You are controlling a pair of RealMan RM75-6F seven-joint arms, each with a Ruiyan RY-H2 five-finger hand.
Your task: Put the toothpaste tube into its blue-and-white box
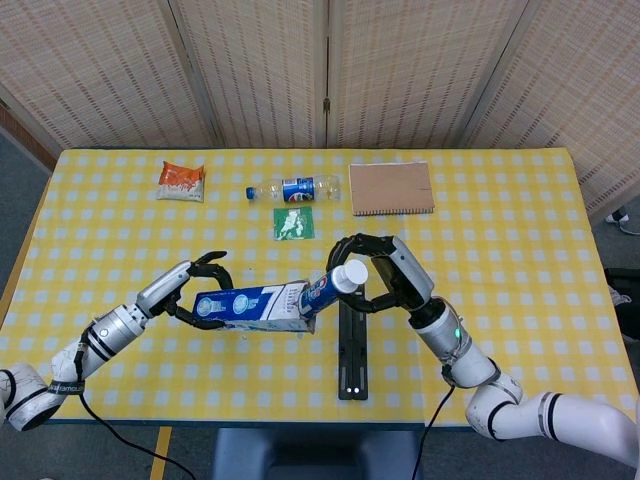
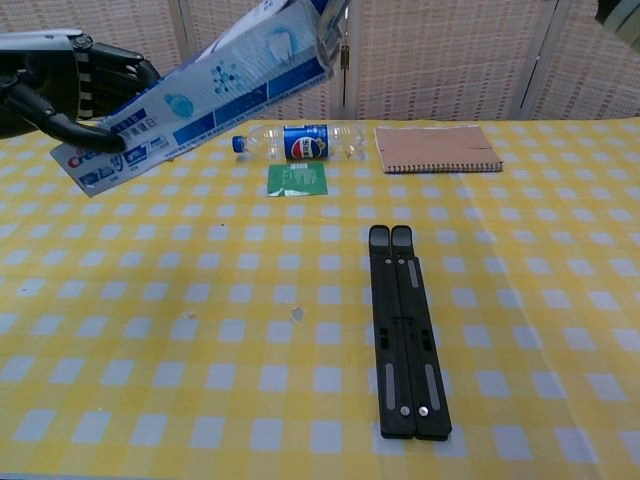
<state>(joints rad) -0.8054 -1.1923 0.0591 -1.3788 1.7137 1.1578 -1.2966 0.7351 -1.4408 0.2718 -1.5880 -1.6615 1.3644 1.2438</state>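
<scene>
Left robot hand (image 1: 200, 288) clamped around the closed end of the box (image 1: 252, 304), fingers curled over top and underside, holding it tilted above the desk (image 1: 520, 260). Right robot hand (image 1: 385, 272) wrapped around the toothpaste tube (image 1: 335, 282), white cap end outward, other end poked into the box's open mouth. Tube only partly inside. In the chest view, box (image 2: 200, 95) raised and tilted, dark fingers (image 2: 70, 125) of the left robot hand pressed on its lower end. Below the right robot hand, flat on the yellow checked cloth, a black folding stand (image 1: 352, 350). Farther back, a plastic bottle (image 1: 296, 188) lying on its side, a green packet (image 1: 294, 223) just in front of it, a brown notebook (image 1: 391, 188) to one side, an orange snack bag (image 1: 181, 181) to the other.
</scene>
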